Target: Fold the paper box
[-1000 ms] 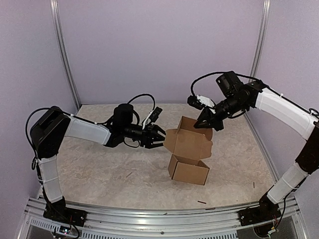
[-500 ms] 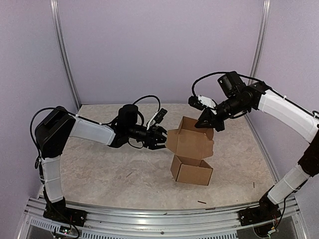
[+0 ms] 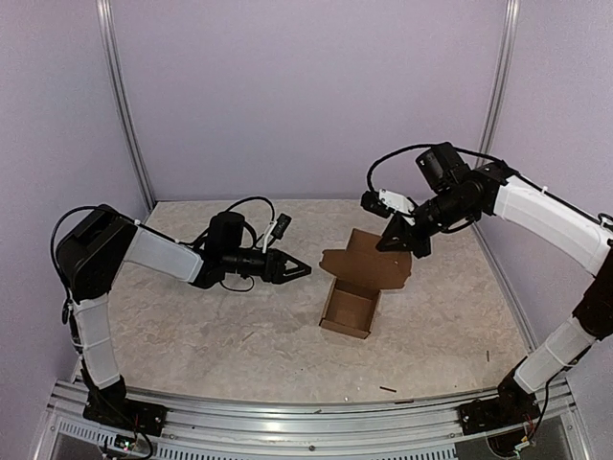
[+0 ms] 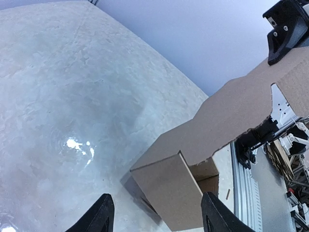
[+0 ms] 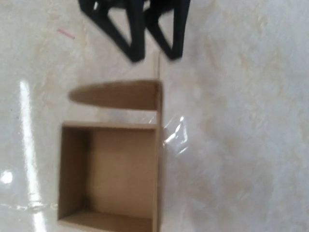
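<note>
The paper box [image 3: 343, 328] is seen on the desk [image 3: 192, 331], and every place below is given from it. Its tray [image 3: 350, 305] is tilted, its far side off the desk, with the open side tipped towards the front. The lid panel [image 3: 369, 266] is raised from the tray's far edge and is not laid over the opening. In the right wrist view a rounded flap [image 5: 116, 94] is seen standing out from the lid, just beyond the tray's wall.

The right tool [image 3: 391, 241] is found at the lid's upper edge, above and behind the tray. Its fingers [image 5: 135, 34] are drawn together. The lid's thin edge is seen running up between them, so the lid is taken to be pinched there.

The left tool [image 3: 302, 271] is held to the left of the box, low over the desk and pointed towards it, apart from the cardboard. Its fingers [image 4: 101, 215] are spread to a moderate width and are empty.

A small dark scrap [image 3: 388, 389] is seen on the desk in front of the box, near the front rail.
</note>
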You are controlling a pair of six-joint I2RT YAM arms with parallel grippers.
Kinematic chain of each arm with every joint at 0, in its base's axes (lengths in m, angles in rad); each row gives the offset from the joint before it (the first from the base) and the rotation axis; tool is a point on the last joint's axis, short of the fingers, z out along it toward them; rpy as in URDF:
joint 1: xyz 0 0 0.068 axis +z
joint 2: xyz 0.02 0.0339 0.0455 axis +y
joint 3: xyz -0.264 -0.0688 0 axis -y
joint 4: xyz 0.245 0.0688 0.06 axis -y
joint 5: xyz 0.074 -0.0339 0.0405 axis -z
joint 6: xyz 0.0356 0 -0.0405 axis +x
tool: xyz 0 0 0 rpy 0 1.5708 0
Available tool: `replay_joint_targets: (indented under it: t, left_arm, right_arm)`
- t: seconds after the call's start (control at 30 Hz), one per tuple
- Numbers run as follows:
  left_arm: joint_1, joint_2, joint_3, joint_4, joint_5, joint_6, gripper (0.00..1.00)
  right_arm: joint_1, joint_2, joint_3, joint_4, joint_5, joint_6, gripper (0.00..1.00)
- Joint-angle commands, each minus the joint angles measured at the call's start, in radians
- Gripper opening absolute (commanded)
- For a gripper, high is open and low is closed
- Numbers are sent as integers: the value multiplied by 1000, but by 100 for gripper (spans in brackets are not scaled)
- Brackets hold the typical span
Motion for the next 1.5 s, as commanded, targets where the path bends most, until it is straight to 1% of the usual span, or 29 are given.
replay_joint_targets:
  t: [0.0, 0.1, 0.17, 0.3, 0.4, 0.53, 0.57, 0.63, 0.7, 0.77, 0.83, 0.87, 0.93, 1.0, 1.1, 1.17, 1.23, 1.33, 1.4, 1.47]
  left_arm:
    - [-1, -33, -23, 95, -1, -65, 61]
    - [-17, 5, -6, 122, 30, -73, 62]
    - [-23, 19, -14, 152, 11, -67, 63]
    - [-38, 22, -13, 159, 19, -1, 63]
    - [-62, 24, 30, 71, 4, 85, 63]
    - [-96, 35, 101, -67, -35, 188, 57]
    - [-103, 38, 115, -94, -43, 200, 54]
    - [-108, 44, 136, -138, -57, 221, 42]
    - [-112, 52, 159, -188, -82, 234, 24]
    - [-117, 56, 186, -225, -102, 240, 8]
    - [-130, 53, 201, -256, -169, 243, 1]
    - [-140, 46, 216, -280, -230, 240, 0]
    - [-155, 35, 236, -296, -314, 209, 0]
    - [-166, 29, 248, -287, -391, 119, 0]
    - [-188, 26, 274, -299, -513, -38, 0]
    - [-210, 34, 289, -291, -545, -102, 4]
    - [-234, 39, 315, -305, -555, -104, 10]
    - [-244, 33, 336, -350, -570, -75, 22]
    - [-241, 7, 329, -394, -600, -28, 30]
    - [-235, -22, 303, -415, -621, 32, 37]
  right_arm:
    - [-3, 53, -46, -13, -9, 60, 0]
    - [-21, 105, -33, -30, -74, 75, 0]
    - [-33, 123, -18, -38, -109, 83, 0]
    - [-47, 144, 7, -43, -135, 100, 0]
    - [-55, 163, 20, -50, -142, 103, 0]
    - [-67, 176, 39, -47, -142, 121, 0]
    - [-72, 175, 43, -47, -144, 126, 0]
    - [-79, 175, 49, -47, -145, 133, 0]
    - [-82, 176, 54, -47, -141, 137, 0]
    - [-84, 178, 57, -48, -134, 145, 0]
    - [-85, 183, 63, -51, -132, 162, 0]
    - [-85, 189, 66, -56, -139, 171, 0]
    - [-84, 206, 76, -78, -167, 183, 3]
    - [-84, 218, 77, -81, -187, 205, 3]
    - [-84, 214, 75, -41, -165, 252, 1]
    - [-84, 208, 81, -11, -126, 284, 1]
    - [-84, 201, 96, 1, -84, 295, 0]
    - [-92, 193, 113, 3, -51, 296, 0]
    - [-98, 190, 119, -4, -55, 290, 0]
    - [-103, 183, 122, -11, -61, 282, 0]
